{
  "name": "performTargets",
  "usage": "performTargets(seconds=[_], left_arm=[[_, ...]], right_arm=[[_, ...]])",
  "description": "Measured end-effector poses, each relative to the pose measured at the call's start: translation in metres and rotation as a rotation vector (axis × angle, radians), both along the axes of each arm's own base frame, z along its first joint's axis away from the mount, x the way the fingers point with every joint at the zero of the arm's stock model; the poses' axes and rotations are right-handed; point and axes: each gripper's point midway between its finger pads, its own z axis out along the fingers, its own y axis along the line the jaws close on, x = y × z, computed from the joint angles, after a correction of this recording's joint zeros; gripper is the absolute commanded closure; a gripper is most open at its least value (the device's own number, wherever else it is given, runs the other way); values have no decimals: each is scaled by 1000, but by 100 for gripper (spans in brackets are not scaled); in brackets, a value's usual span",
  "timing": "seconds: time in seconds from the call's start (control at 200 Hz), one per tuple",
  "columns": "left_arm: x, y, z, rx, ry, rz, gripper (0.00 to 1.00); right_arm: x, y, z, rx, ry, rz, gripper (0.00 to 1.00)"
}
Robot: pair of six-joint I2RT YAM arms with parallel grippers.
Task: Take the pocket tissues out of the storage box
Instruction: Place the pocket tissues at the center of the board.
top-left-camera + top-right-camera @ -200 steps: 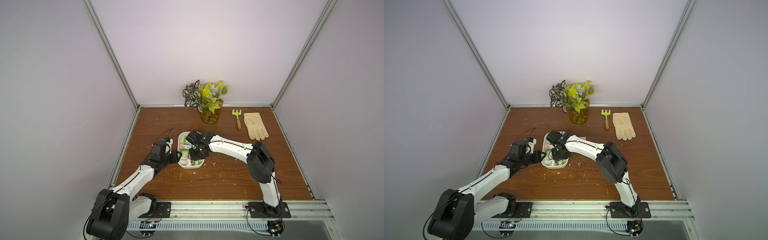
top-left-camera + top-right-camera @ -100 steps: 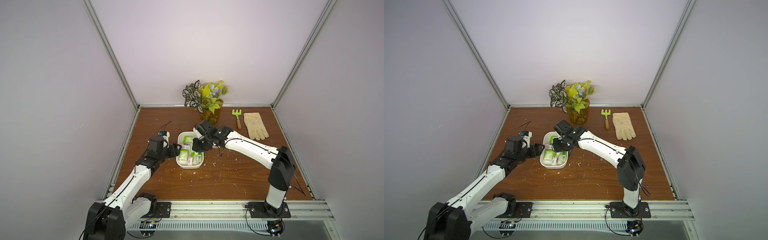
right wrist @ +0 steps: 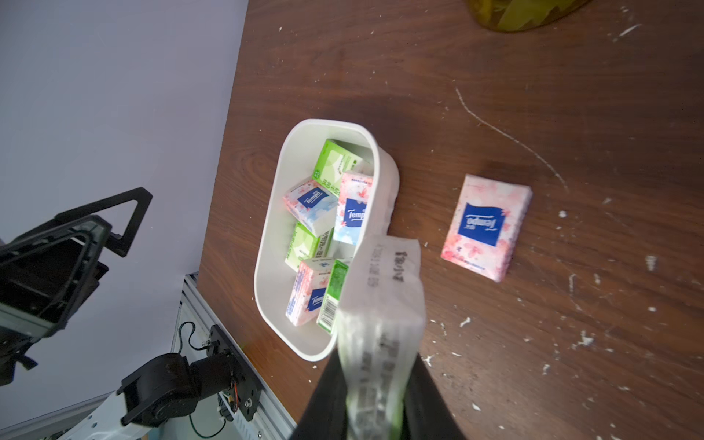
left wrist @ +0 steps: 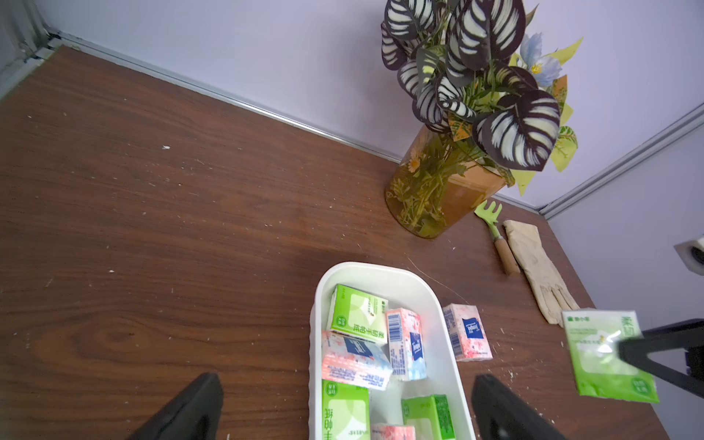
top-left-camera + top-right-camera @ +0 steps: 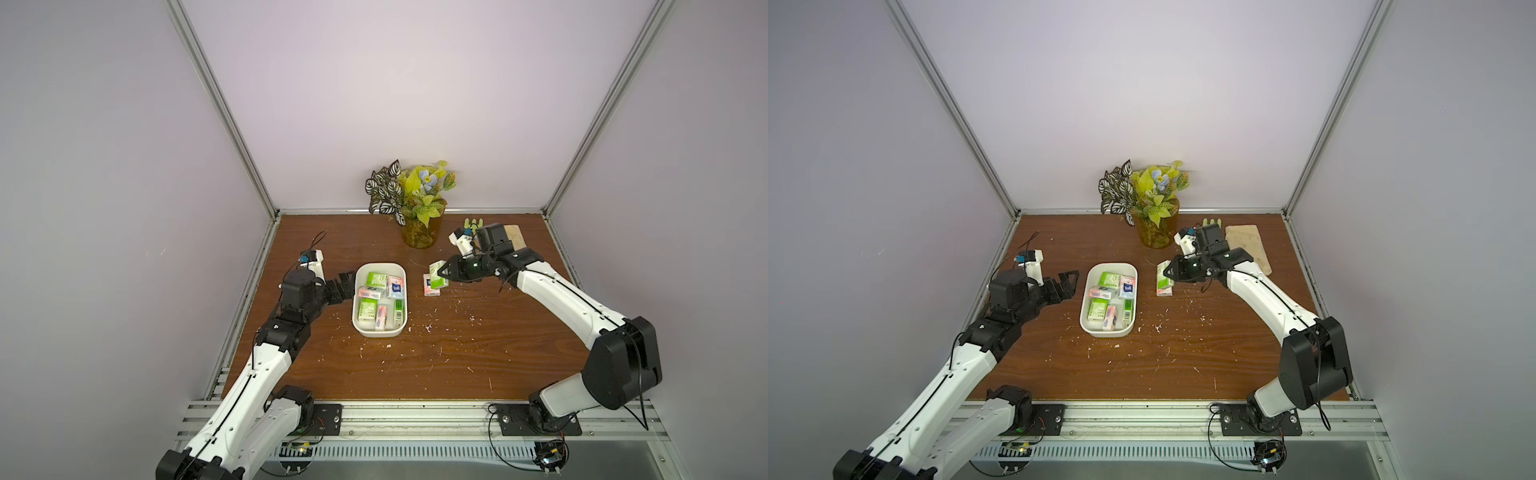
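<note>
Hanging right of the storage box (image 5: 379,332) for unloading, a green packet (image 5: 438,278) was clenched by the right jaws; the left jaws were spread empty.

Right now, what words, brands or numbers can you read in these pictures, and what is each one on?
"Tempo": blue patch of the pink packet lying outside the storage box.
"Tempo": blue patches of the pink packets inside the box.
Too small to read: Chinese characters and barcodes on the green packets in the box.
Blurred, unreadable: print on the green packet held by the right gripper.
</note>
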Motion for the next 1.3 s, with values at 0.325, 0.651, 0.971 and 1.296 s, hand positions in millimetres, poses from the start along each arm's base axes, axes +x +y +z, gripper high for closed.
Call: performTargets(seconds=[0.325,0.651,0.971,1.296], left_arm=[[1,14,11,22,-37,73,2],[2,17,10,29,-33,90,2],[7,14,-2,22,12,90,2],[7,14,-4,19,17,88,2]], right_arm=[[26,-53,-32,4,-15,19,76],[43,-61,-90,3,60,53,76],[47,-55,-125,32,118,74,76],[54,-55,-135,46,126,60,74]])
